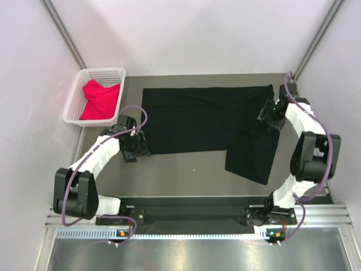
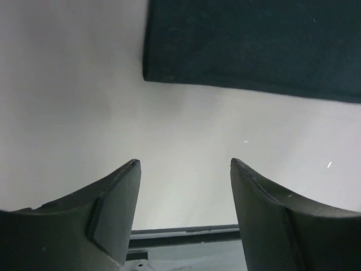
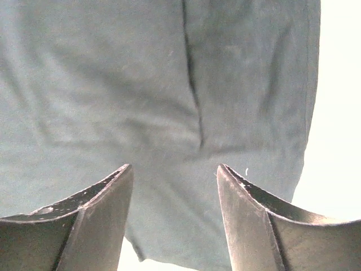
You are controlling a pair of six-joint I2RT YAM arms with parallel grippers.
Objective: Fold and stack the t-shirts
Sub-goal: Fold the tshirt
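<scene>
Currently spread wide and holding nothing at the left gripper [image 2: 183, 164], hovering over bare desk [image 1: 186, 169] just off the near-left corner of the black t-shirt [image 1: 197, 116]. Likewise parted and empty at the right gripper [image 3: 175, 166], poised low over black cloth close to the desk's right edge, facing a crease or seam in the fabric. Further out: spread mostly flat across the far half of the desk, with one flap hanging down toward the near-right corner, so at best partly folded. Beyond that, bunched inside the white basket [image 1: 104, 70] at the far-left corner: the red-pink t-shirt [image 1: 100, 100], not yet laid out. Judged as early going: folding of both and stacking left to do.
</scene>
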